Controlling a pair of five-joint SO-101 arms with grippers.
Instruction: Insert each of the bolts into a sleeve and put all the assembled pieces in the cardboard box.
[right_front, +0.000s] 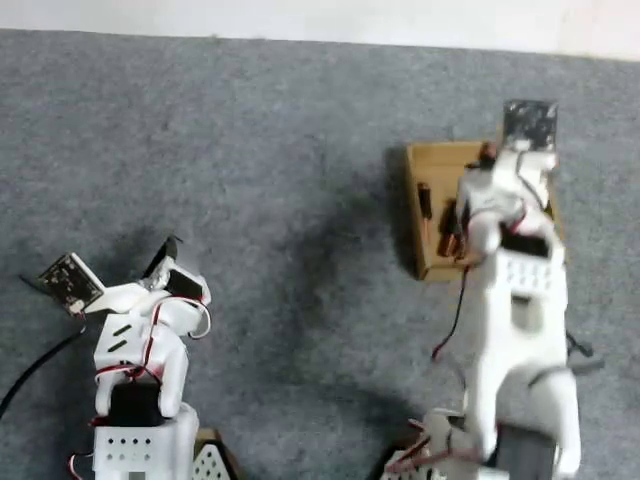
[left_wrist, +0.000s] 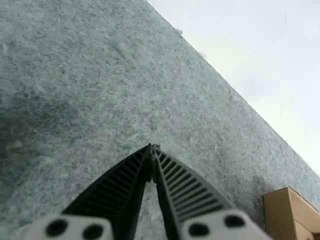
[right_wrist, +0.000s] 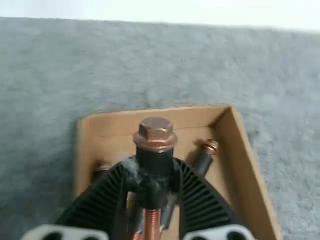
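Observation:
My right gripper (right_wrist: 152, 187) is shut on an assembled piece (right_wrist: 154, 150): a copper bolt through a black sleeve, its hex head up, held over the open cardboard box (right_wrist: 235, 145). Another assembled piece (right_wrist: 204, 155) leans inside the box against its wall, and one more (right_wrist: 102, 166) peeks out by the gripper's finger. In the high view the right arm (right_front: 515, 280) hangs over the box (right_front: 425, 165), where a piece (right_front: 425, 200) lies. My left gripper (left_wrist: 151, 155) is shut on nothing, low over bare grey carpet; it sits at the near left (right_front: 168, 250) in the high view.
Grey carpet (right_front: 280, 150) covers the table, with a pale wall strip (right_front: 300, 15) along the far edge. A corner of the cardboard box (left_wrist: 290, 212) appears in the left wrist view. Cables trail near the right arm's base (right_front: 450, 320).

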